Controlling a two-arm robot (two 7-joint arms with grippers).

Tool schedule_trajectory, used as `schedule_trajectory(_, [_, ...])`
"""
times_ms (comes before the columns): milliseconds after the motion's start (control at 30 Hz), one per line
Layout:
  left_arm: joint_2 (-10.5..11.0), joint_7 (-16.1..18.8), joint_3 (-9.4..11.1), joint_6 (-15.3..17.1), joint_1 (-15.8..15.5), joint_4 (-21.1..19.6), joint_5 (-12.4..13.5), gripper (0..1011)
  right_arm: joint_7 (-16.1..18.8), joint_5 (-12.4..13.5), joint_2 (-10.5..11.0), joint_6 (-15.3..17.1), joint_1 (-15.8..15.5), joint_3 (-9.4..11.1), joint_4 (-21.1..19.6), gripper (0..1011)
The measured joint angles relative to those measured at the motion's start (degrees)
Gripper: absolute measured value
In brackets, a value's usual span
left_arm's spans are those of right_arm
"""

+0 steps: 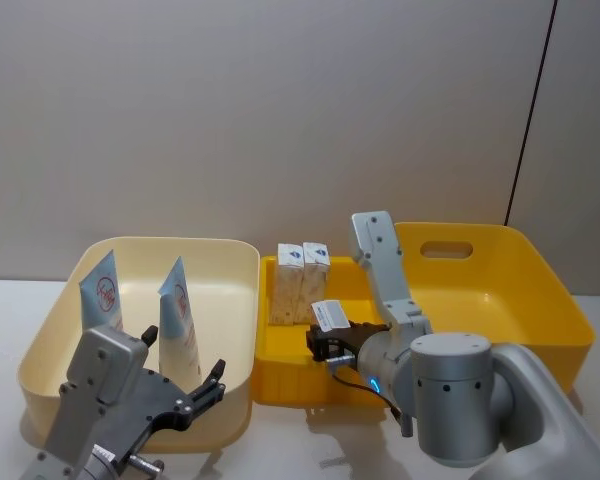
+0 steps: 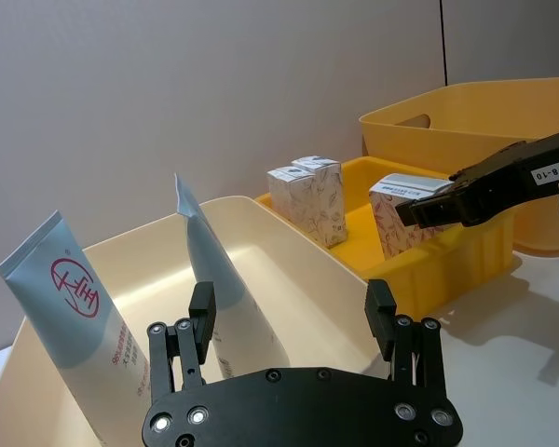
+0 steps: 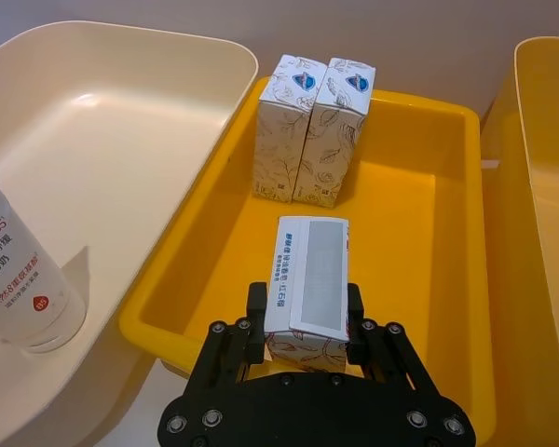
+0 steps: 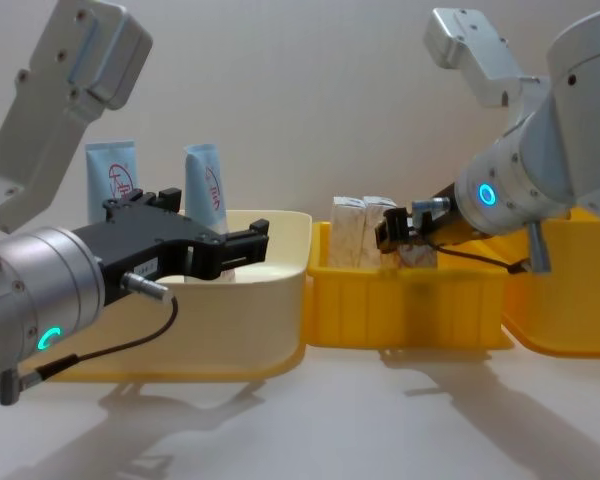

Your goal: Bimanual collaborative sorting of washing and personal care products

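head view: left gripper (image 1: pixel 183 357) spread wide, nothing in it, at the cream bin's (image 1: pixel 220 280) near side; two squeeze tubes (image 1: pixel 180 315) upright inside.
left wrist view: jaws well apart, tubes just beyond them.
right wrist view: right gripper (image 3: pixel 306 298) clamped on a beige-patterned carton (image 3: pixel 312 251) over the small yellow bin (image 3: pixel 401 242); two more cartons (image 3: pixel 307 130) side by side at its far wall.
chest view: held carton near the standing pair; large yellow bin (image 4: pixel 570 310) further right.

Cream, yellow and pale blue on a whitish worktop (image 1: pixel 280 450).
Squeeze tubes (image 1: pixel 102 290) are light blue and white with a red round logo; cartons (image 3: pixel 284 140) beige, leaf-patterned, blue marks on top; cream bin (image 1: pixel 170 241), small yellow bin (image 1: pixel 280 375), large yellow bin (image 1: pixel 540 290); left pincer (image 2: pixel 291 303) and right pincer (image 3: pixel 306 303) black.
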Motion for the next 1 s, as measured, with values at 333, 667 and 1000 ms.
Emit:
schedule_trajectory(333, [0.0, 0.0, 0.0, 0.0, 0.0, 0.0, 0.0, 1002, 0.0, 0.0, 0.0, -0.1, 0.0, 0.0, 0.0, 451])
schedule_trajectory(667, [0.0, 0.0, 0.0, 0.0, 0.0, 0.0, 0.0, 1002, 1.8, -0.4, 0.6, -3.4, 0.2, -0.2, -1.6, 451])
schedule_trajectory(1000, [0.0, 0.0, 0.0, 0.0, 0.0, 0.0, 0.0, 1002, 3.8, -1.1, 1.7, -8.0, 1.0, -0.2, -4.7, 451])
